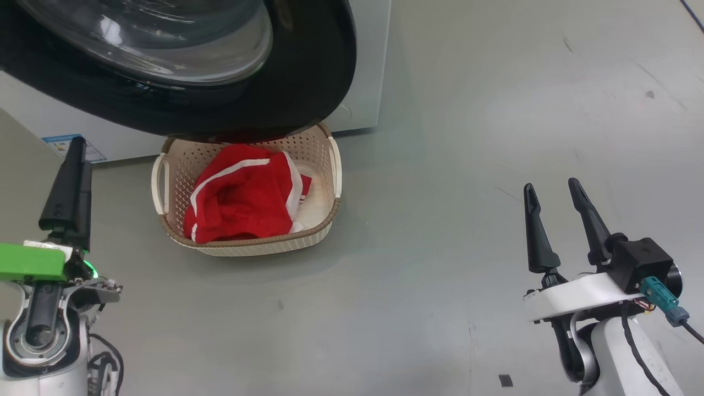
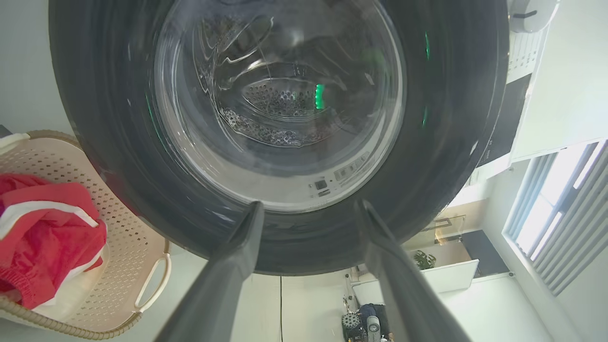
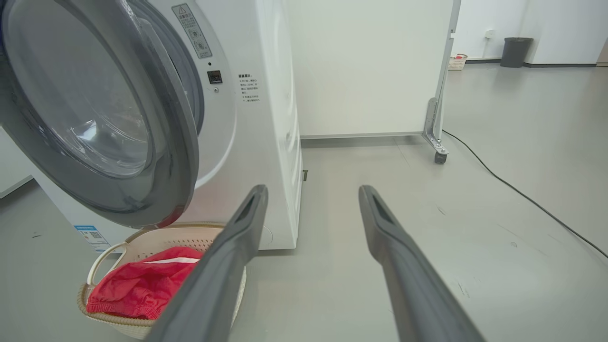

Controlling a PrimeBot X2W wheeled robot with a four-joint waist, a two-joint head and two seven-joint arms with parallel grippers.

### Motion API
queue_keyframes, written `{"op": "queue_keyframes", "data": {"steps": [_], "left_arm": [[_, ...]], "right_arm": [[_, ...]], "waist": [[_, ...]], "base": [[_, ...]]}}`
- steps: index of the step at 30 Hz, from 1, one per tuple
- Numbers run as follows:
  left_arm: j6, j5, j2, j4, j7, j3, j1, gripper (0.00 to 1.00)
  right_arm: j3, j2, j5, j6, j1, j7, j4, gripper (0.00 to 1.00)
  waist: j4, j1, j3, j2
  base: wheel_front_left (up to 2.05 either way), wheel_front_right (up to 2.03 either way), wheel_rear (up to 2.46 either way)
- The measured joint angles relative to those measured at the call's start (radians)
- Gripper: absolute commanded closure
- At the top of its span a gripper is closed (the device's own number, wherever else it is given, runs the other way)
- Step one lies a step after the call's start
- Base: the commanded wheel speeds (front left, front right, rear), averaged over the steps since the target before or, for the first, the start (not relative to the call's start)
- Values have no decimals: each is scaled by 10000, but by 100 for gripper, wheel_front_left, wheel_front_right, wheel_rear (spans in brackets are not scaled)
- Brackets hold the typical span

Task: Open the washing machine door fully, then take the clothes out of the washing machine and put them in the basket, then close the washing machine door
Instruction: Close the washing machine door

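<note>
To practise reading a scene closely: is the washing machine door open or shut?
Open. In the right wrist view the washing machine door stands angled away from the washing machine front, overhanging the basket.

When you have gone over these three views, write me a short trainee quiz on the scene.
1. True or false: the clothes lie in the basket.
2. The washing machine door is: A shut, B open above the basket, C taken off.
3. Fill in: the left pincer and the right pincer both stand open and hold ____.
Key: 1 true; 2 B; 3 nothing.
</note>
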Motion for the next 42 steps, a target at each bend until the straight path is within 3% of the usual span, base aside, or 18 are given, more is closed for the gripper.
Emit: {"op": "queue_keyframes", "data": {"steps": [10, 14, 22, 32, 42], "left_arm": [[0, 1806, 182, -1302, -1083, -443, 617, 0], [-2, 3768, 1018, -1628, -1762, -978, 1268, 0], [-6, 6424, 1689, -1657, -2863, -1776, 2046, 0], [27, 8322, 1776, -936, -3486, -2554, 3130, 0], [543, 9340, 1630, -539, -4038, -2976, 3389, 0]], "right_arm": [[27, -61, -174, 92, 104, 0, 17, 0], [-8, -79, -199, 92, 139, 0, 38, 0], [-128, -75, -213, 90, 492, 0, 79, 0], [-48, -63, -286, 119, 856, 0, 182, 0], [54, -8, -301, 119, 1216, 0, 270, 0]], "waist": [[519, 0, -538, 0], [620, 0, -823, 0], [732, 0, -1188, 0], [768, 0, -1591, 0], [851, 0, -1802, 0]], "base": [[0, 0, 0], [0, 0, 0], [0, 0, 0], [0, 0, 0], [0, 0, 0]]}}
